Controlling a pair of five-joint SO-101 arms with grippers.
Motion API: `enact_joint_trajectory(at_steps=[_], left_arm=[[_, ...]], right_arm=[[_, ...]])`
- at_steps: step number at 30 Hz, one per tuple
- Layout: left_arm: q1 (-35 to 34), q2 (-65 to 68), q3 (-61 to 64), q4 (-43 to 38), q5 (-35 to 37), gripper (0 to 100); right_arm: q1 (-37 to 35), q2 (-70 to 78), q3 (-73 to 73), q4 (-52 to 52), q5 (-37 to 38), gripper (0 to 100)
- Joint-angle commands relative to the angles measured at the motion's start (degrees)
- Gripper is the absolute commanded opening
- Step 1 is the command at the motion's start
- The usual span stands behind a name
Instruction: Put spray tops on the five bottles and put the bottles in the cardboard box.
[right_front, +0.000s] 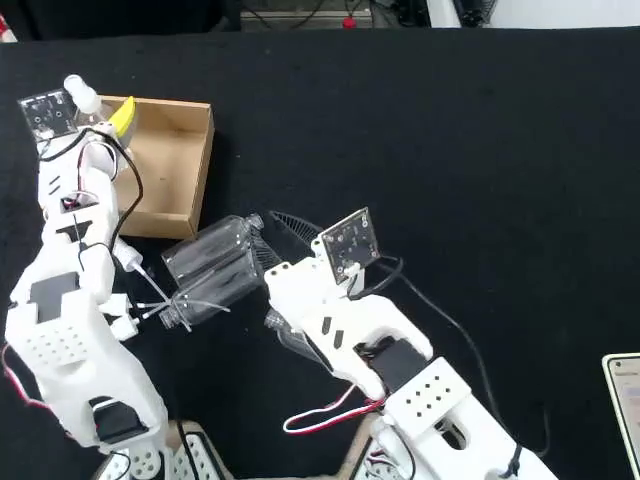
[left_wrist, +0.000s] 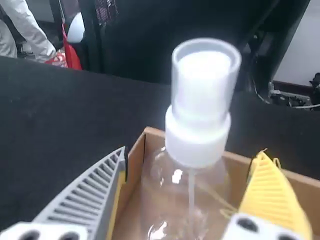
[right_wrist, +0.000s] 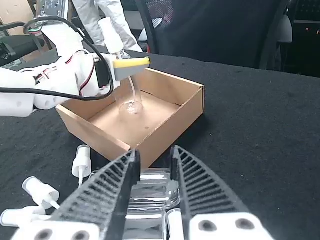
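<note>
— What is the left end effector (left_wrist: 192, 152) doing?
— It is open around a clear bottle (left_wrist: 197, 135), with one grey finger and one yellow finger on either side. The bottle stands upright with a white spray top (left_wrist: 205, 75) on it, and it is inside the cardboard box (right_wrist: 175, 120) near the back corner. I cannot tell whether its base touches the box floor.
— And the right end effector (right_wrist: 153, 150)?
— It is released. Its fingers stand slightly apart with nothing between them, and it hangs just over the clear bottles (right_front: 210, 262) lying on their sides on the black surface (right_front: 450, 130), just in front of the box.
— Is anything else near them?
— Several loose spray tops (right_wrist: 40, 192) lie on the surface beside the lying bottles, close to the left arm.
</note>
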Motion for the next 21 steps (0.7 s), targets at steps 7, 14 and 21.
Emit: enact_joint_trajectory(at_steps=[7,14,21], left_arm=[[-0.7,-13.7,8.2,7.5,0.4,37],[-3.2,-22.7,15.4,7.6,0.0,37],[-4.0,-33.4,18.1,28.1,0.0,24]], right_arm=[[-0.3,0.4,-0.7,-1.7,-0.3,10.2],[-0.3,0.4,-0.6,-1.7,-0.3,10.2],[-0.3,0.4,-0.5,-1.7,-0.3,10.2]])
